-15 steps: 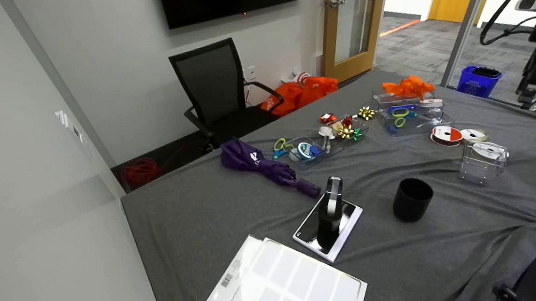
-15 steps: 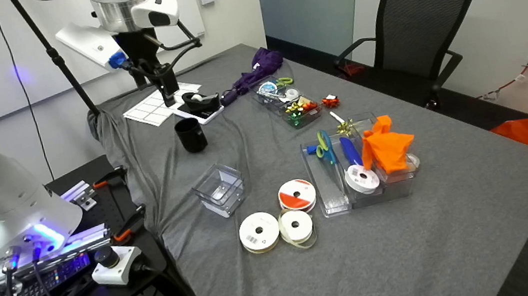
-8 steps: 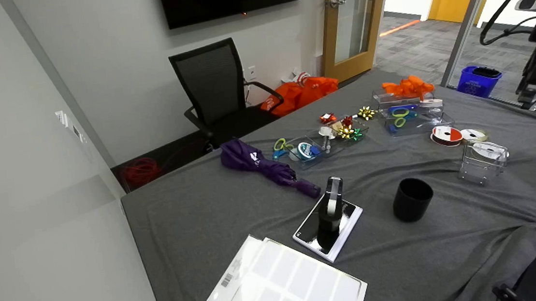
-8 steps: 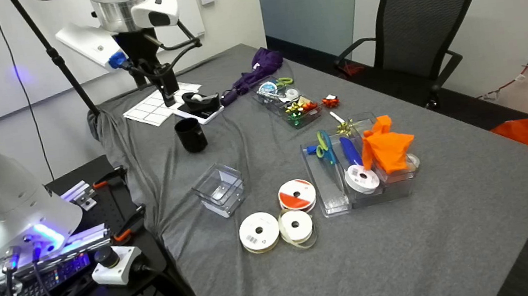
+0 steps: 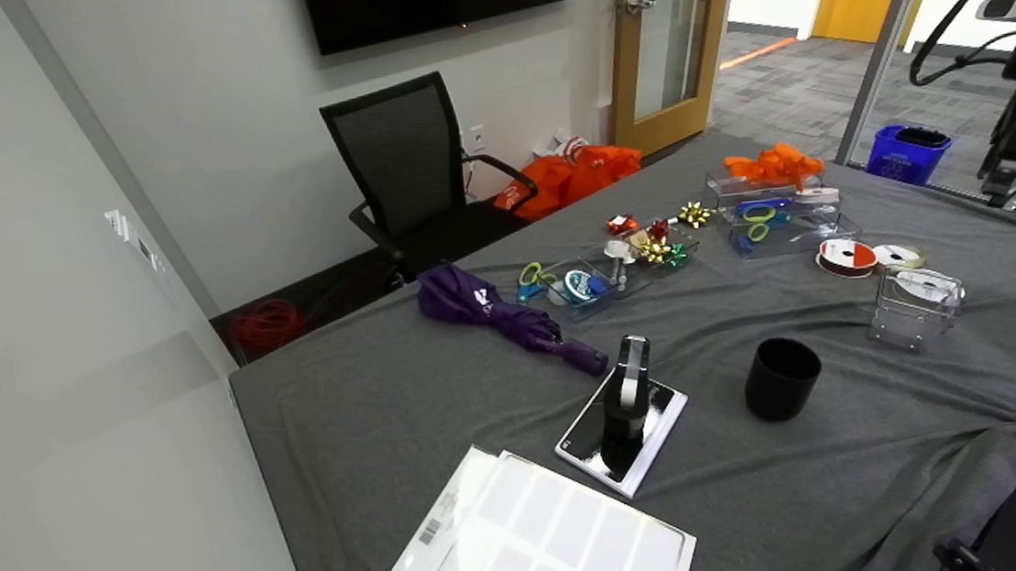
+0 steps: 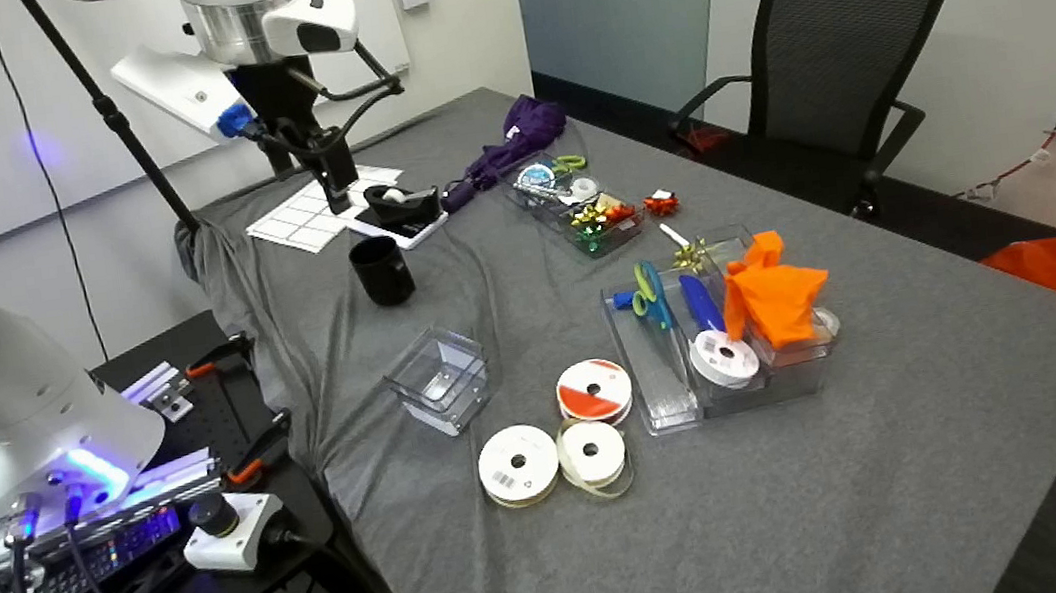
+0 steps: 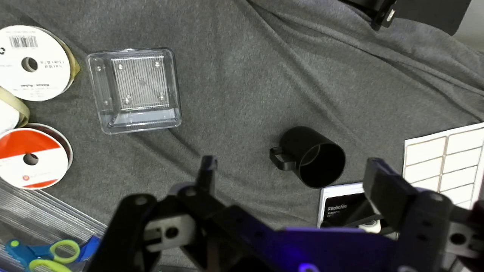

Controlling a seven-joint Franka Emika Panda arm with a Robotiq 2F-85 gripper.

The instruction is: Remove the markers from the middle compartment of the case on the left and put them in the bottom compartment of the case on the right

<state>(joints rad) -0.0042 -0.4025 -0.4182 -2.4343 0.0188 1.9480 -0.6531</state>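
Note:
In both exterior views two transparent cases stand on the grey cloth. The left case holds tape rolls, small white items in its middle and shiny bows. Stepped levels make up the right case: scissors in its lowest tray, a blue item and a white spool above, orange cloth on top. The markers cannot be made out anywhere. My gripper is open, its two fingers far apart and nothing between them. It hangs over the mug and label-sheet side of the table, away from both cases.
A black mug and a small transparent box stand below. Ribbon spools lie beside the right case. A tape dispenser sits on a white box near label sheets. A purple umbrella adjoins the left case.

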